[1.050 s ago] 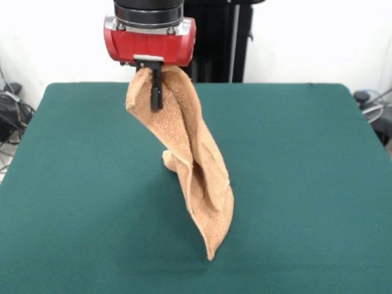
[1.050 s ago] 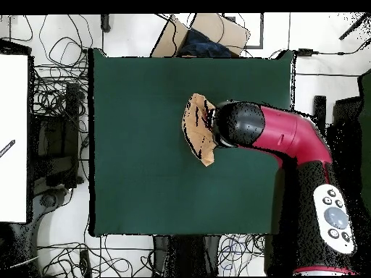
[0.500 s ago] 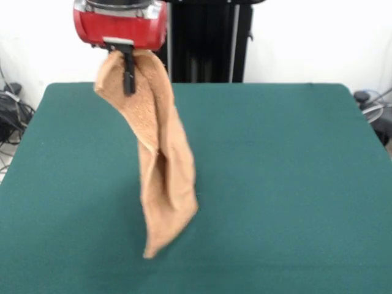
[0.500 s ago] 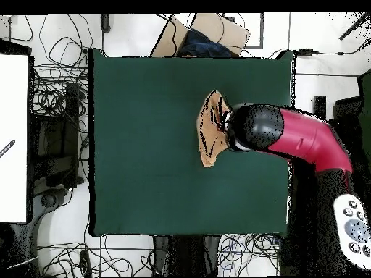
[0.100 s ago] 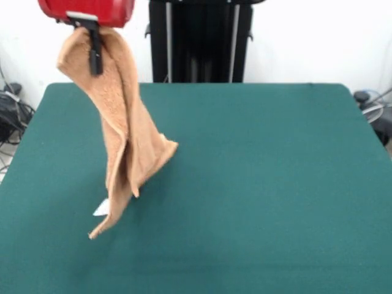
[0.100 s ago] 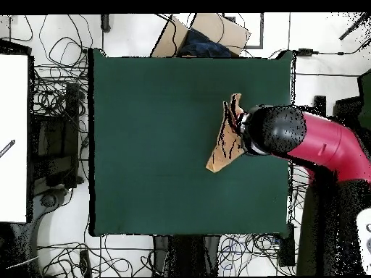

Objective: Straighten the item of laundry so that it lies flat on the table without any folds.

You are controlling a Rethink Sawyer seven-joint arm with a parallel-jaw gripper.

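Green cloth is covering the big table (image 5: 275,184), and a white wall is standing behind it. On the floor at the left edge of the front view, some dark cables (image 5: 11,116) are lying in a heap. Next comes the gripper (image 5: 94,46), high up near the top left, just under the red arm (image 5: 86,9). Its black fingers are squeezing shut on one top edge of the towel (image 5: 122,147), so the tan cloth is hanging down long and narrow, folded in on itself like a closed curtain. The arm is holding it this high, I think, so that the towel's own weight can be pulling the folds loose. The bottom corner is dangling low, near or maybe just touching the table's left part; I cannot tell which. A small white tag (image 5: 101,208) is peeking out beside that bottom end. A loose flap is sticking out to the right, about halfway down the towel. Farther right, the table is bare, so there is plenty of room for laying the towel out flat. The job is not done yet, because the towel is hanging bunched up and not lying flat.
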